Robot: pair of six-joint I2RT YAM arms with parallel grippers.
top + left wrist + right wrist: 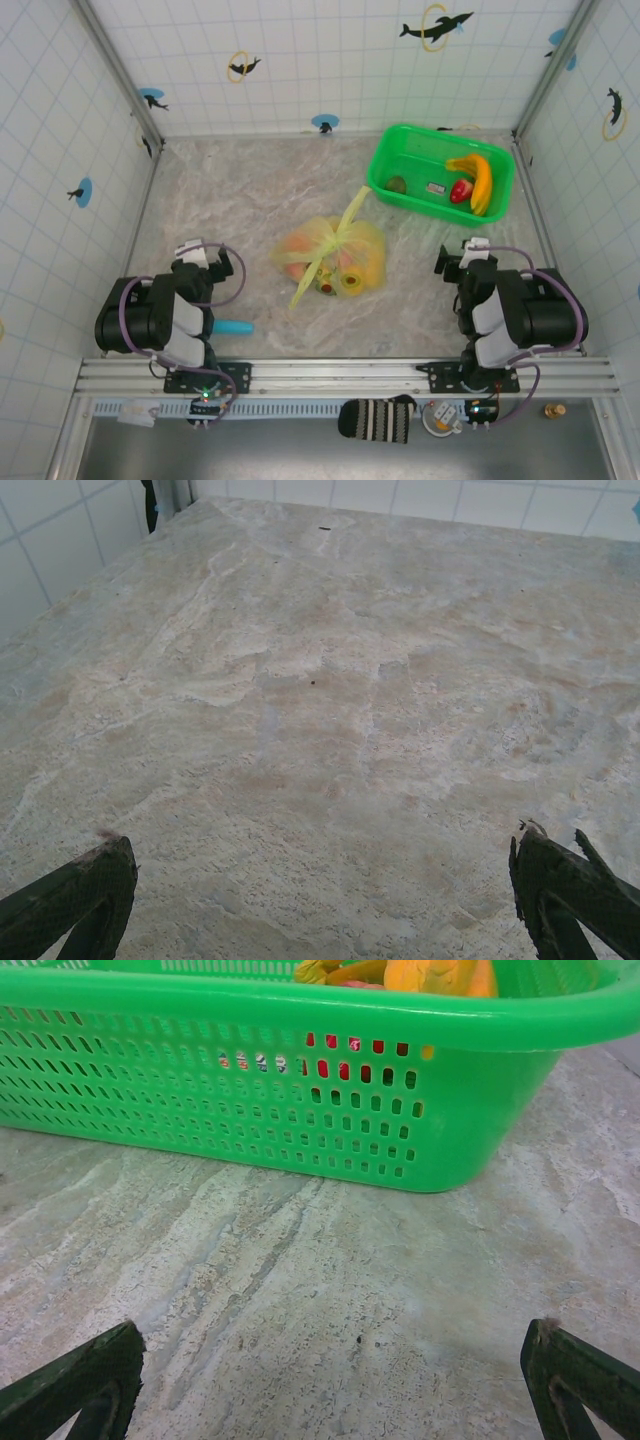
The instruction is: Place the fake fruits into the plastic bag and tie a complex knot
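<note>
While both arms sat folded at the near edge of the tabletop [200, 190], the bag [368, 245] lay btw them, approx. mid-scene, w/ several fruits [350, 282] showing through its thin skin. Its neck looked gathered and tied, and the twisted handle strip ran as a long axis from far right to near left across the bundle.

The left pincer [205, 260] was spread wide; in the wrist view its tips [320, 865] framed bare tabletop and held nothing. The right pincer [465, 258] was wide too, empty, and its wrist view [335, 1345] faced the green tray [300, 1020] just beyond it.

The bag sat to the right of the left pincer and to the left of the right one, roughly level w/ both; neither arm looked clearly nearer. The tray stood at far right, straight ahead of the right pincer, w/ bananas [480, 180] and a red piece [460, 191] inside, so the right arm was prob. better placed for those. A teal stick [236, 326] lay near the left arm.

Judging by the tied neck, the knot seemed at least partly done, though fruit remained outside the bag.
</note>
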